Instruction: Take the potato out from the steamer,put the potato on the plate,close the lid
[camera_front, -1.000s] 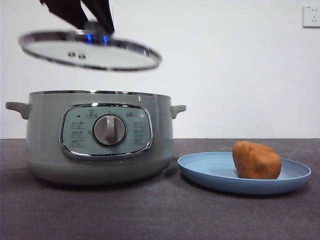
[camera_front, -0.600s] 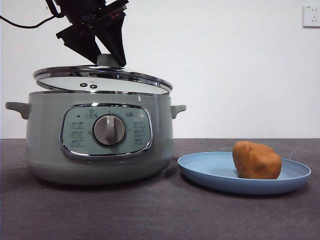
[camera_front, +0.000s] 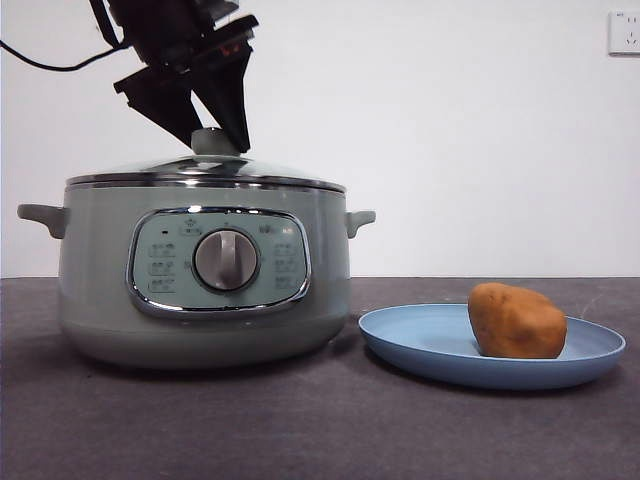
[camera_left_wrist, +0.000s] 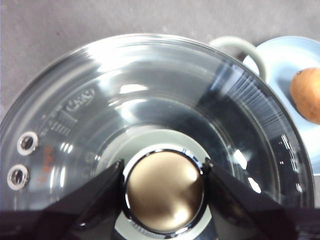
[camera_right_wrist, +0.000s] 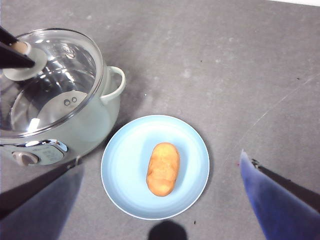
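Left end effector (camera_left_wrist: 164, 192): clamped on the lid's knob (camera_left_wrist: 164, 189).
Lid (camera_front: 205, 172): seated level on the steamer (camera_front: 205, 275).
Potato (camera_front: 516, 321): on the blue plate (camera_front: 420, 345), beside the steamer.
Right end effector (camera_right_wrist: 160, 200): jaws spread, high above the plate.

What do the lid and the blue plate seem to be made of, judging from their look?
The lid looks like clear glass: the pot's inside shows through it and bright glints lie on it. Its rim and knob cap appear to be polished metal, since they mirror the light. The plate has an even, dull blue surface without glints; it may be matte plastic or ceramic, the pictures cannot settle which.
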